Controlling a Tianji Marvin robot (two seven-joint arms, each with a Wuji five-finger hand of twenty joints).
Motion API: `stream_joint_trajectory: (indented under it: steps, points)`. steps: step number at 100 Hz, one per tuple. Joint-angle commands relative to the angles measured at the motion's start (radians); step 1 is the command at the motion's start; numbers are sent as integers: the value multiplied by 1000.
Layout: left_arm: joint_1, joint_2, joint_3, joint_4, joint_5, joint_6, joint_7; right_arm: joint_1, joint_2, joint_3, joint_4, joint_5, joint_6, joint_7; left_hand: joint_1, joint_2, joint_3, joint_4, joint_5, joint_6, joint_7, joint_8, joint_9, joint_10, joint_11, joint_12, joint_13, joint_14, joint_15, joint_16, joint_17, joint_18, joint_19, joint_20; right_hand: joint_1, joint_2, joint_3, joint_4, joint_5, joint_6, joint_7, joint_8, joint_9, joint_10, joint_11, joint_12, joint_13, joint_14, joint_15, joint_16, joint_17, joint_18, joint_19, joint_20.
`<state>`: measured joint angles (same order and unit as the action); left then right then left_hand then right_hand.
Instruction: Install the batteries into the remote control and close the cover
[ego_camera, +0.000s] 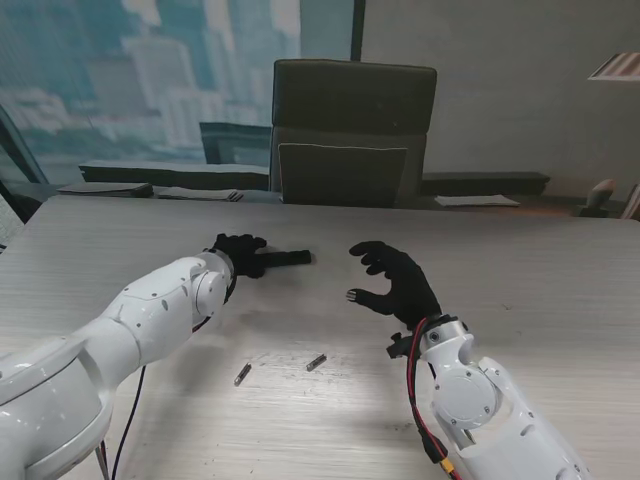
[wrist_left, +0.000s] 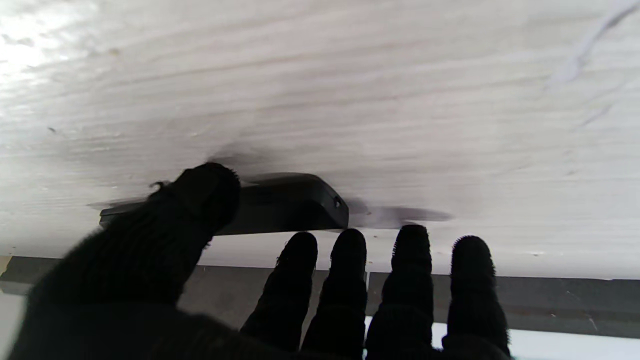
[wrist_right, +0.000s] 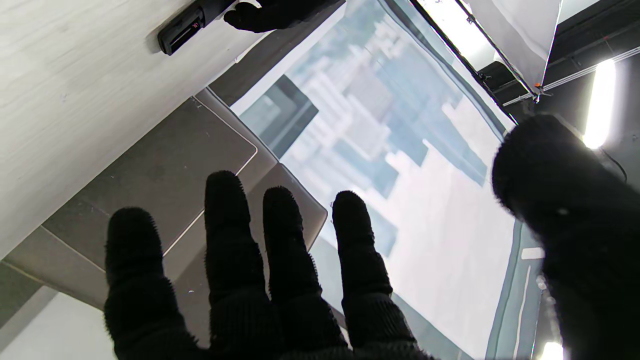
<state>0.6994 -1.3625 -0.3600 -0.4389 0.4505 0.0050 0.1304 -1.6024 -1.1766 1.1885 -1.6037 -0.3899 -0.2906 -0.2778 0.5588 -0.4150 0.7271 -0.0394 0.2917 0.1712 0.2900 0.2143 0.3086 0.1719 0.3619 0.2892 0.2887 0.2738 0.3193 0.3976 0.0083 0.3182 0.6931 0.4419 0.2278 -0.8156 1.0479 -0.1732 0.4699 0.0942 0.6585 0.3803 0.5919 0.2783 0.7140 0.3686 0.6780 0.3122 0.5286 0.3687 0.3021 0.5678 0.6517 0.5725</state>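
The black remote control (ego_camera: 288, 259) lies flat on the table, left of centre and far from me. My left hand (ego_camera: 238, 256) sits over its left end. In the left wrist view the thumb (wrist_left: 200, 200) rests against the remote (wrist_left: 290, 202), while the other fingers (wrist_left: 410, 260) stretch straight past it, apart and holding nothing. The right wrist view shows the remote's end (wrist_right: 180, 31) with a small red mark in an open recess. My right hand (ego_camera: 395, 282) hovers open to the right of the remote, its fingers curled loosely. Two batteries (ego_camera: 242, 374) (ego_camera: 316, 362) lie nearer to me.
A dark office chair (ego_camera: 352, 130) stands behind the table's far edge (ego_camera: 320, 205). Dark flat items (ego_camera: 150, 190) and a white sheet (ego_camera: 477, 200) lie along that far edge. A red and black cable (ego_camera: 420, 400) runs along my right forearm.
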Motion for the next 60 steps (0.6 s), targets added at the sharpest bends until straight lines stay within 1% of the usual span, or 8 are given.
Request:
stream_joint_trajectory:
  steps: [1,5,13,27,40,46,51,60]
  points:
    - [-1,-18,7,18,-6,-8,-26,-4,-5,-2,-1,4,0,12,-26,-31,49,-28,34,-1,44,20,39,-19,29,18,34,-23,16,-8,-18,-8,29,-19,14,8,-26,5,1,6,4,-14,2,1,10,-2,-9,-12,8,12,1,-8,-9,18]
    - [-3,-25,18,33,-8,-15,-26,-4,-5,-2,-1,4,0,12,-25,-33,61,-29,56,-6,78,37,49,-18,36,23,37,-23,19,-8,-16,-8,34,-21,14,10,-26,5,2,6,4,-14,1,1,9,-2,-10,-12,8,12,1,-8,-9,18]
    - [-1,-32,34,49,-5,-26,-19,-4,-5,-3,-1,5,2,11,-23,-43,94,-30,100,-42,247,129,81,-19,58,38,48,-25,29,-7,-11,-6,52,-30,14,13,-28,6,2,7,4,-14,2,0,9,-2,-10,-13,8,12,2,-8,-9,18]
    - [10,-22,51,34,8,-34,-23,-3,-6,-4,0,10,5,12,-12,-50,129,-26,130,-98,496,259,129,-28,82,52,57,-21,38,-8,-9,-3,66,-41,14,19,-33,7,3,7,2,-15,4,3,8,-2,-10,-12,6,11,1,-8,-9,18]
    - [32,14,55,-36,34,-26,-45,0,-7,-5,4,13,4,11,-7,-52,134,-25,158,-126,574,298,157,-35,92,57,59,-20,38,-10,-9,-2,68,-46,16,25,-38,8,5,6,2,-15,7,4,8,-2,-13,-12,5,11,0,-8,-9,18]
    - [43,35,57,-77,50,-22,-61,1,-7,-5,5,15,4,11,11,-69,119,-52,171,-141,600,292,179,-41,96,60,66,-19,38,-12,-9,-2,69,-48,15,27,-39,8,5,7,2,-15,6,3,7,-3,-9,-11,7,12,-1,-8,-10,18]
    - [52,51,57,-107,63,-18,-71,1,-7,-6,5,16,5,12,26,-84,110,-66,186,-153,626,281,203,-47,103,64,77,-18,40,-12,-6,-2,71,-49,16,27,-41,9,5,6,2,-15,6,3,7,-3,-10,-11,8,12,-1,-8,-10,18]
    - [69,84,53,-171,87,-14,-97,2,-7,-7,6,19,7,13,51,-102,91,-78,203,-174,666,270,235,-56,114,70,90,-18,43,-11,-4,-1,72,-50,16,30,-44,10,6,7,1,-16,6,4,6,-3,-11,-10,8,12,-2,-9,-10,18]
